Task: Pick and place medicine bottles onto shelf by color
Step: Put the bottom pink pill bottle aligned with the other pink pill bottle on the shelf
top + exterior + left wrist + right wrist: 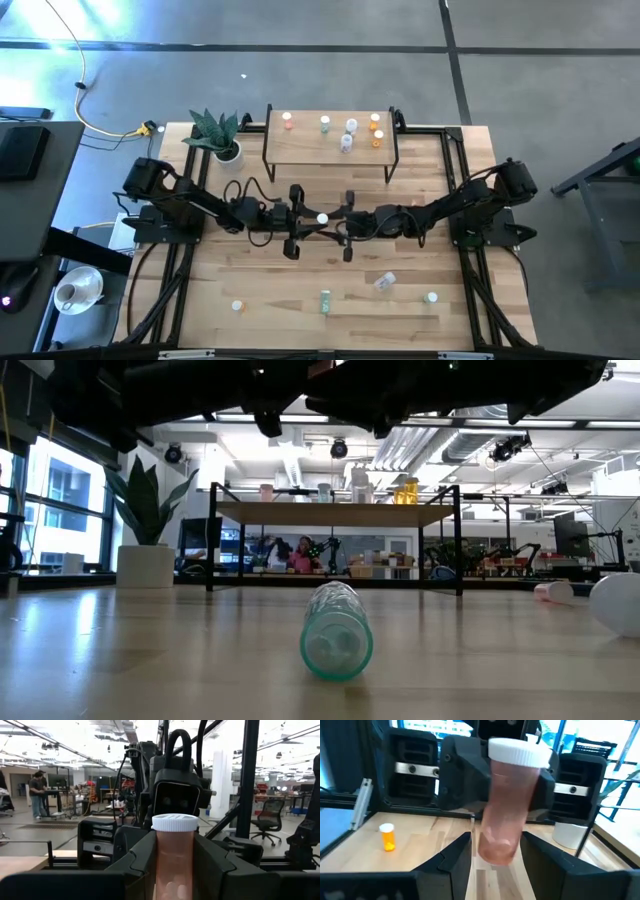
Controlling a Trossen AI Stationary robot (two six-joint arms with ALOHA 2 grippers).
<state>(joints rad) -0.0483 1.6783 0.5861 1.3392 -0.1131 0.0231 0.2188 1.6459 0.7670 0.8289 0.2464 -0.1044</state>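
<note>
High view counts six medicine bottles standing on the shelf [330, 150]: a pink one [288, 121], a green one [325, 124], two clear-white ones [351, 127] and [346, 143], and two orange ones [375, 120] and [377, 138]. Four more bottles sit on the surface [250, 280] nearer the front edge: an orange one [237, 306], a green one lying on its side [325, 300], a clear one lying tilted [384, 283] and a green one upright [431, 297]. One pink-red bottle [174, 857] with a white cap is held upright above the middle of the surface, between the two arms. The left gripper [312, 220] has its jaws clamped narrow on this bottle's body. The right gripper [345, 228] faces it closely, its jaws partly apart on either side of the bottle's lower end; whether they touch it cannot be told. A potted plant [222, 135] stands beside the shelf's left end. From the low view both arms are cut off at the top edge, and the shelf bottles blur together. A person [36, 792] stands far back in the room
</note>
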